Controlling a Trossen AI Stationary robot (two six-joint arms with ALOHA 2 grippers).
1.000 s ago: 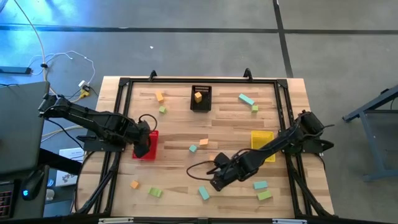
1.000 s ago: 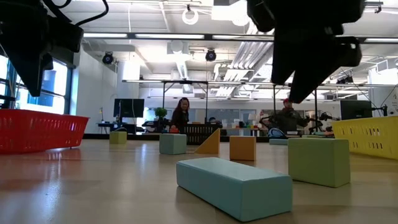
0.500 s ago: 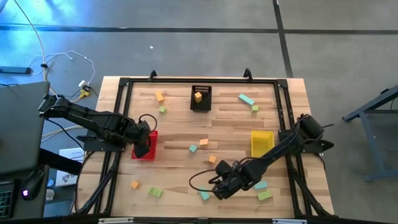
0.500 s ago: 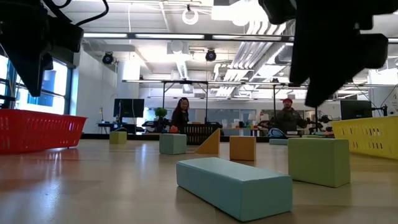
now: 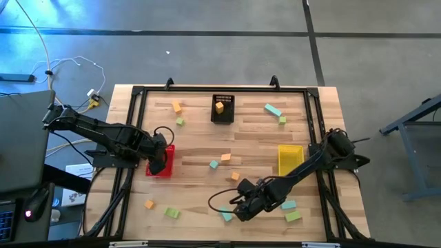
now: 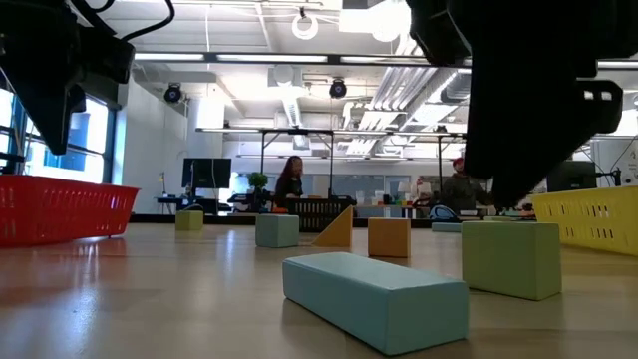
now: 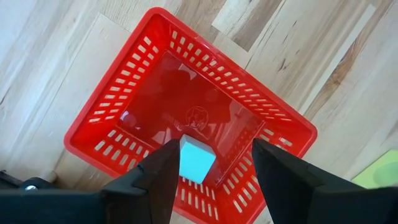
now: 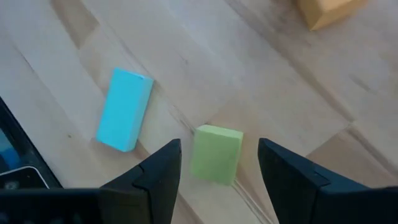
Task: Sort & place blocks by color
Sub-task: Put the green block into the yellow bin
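Right claw (image 8: 217, 180), fingers spread, has been lowered over a green block (image 8: 216, 154), nearer than before. Left claw (image 7: 205, 171) stays spread above the red basket (image 7: 106, 109), a teal cube (image 7: 196, 158) between its fingers.

From overhead, my left gripper (image 5: 160, 157) covers part of the red mesh basket (image 5: 169, 160), so the small teal cube (image 7: 196, 159) inside it shows only from my left wrist, its near side cut by my left fingers (image 7: 163, 174). At that picture's four o'clock edge a light green block (image 7: 380, 169) is cropped to a corner. My right gripper (image 5: 242, 207) hides the small light green cube (image 8: 216, 153) from above. At one o'clock beyond it an orange block (image 8: 331, 11) is blurred and cut off. From table height the yellow mesh basket (image 6: 590, 217) runs off at three o'clock.
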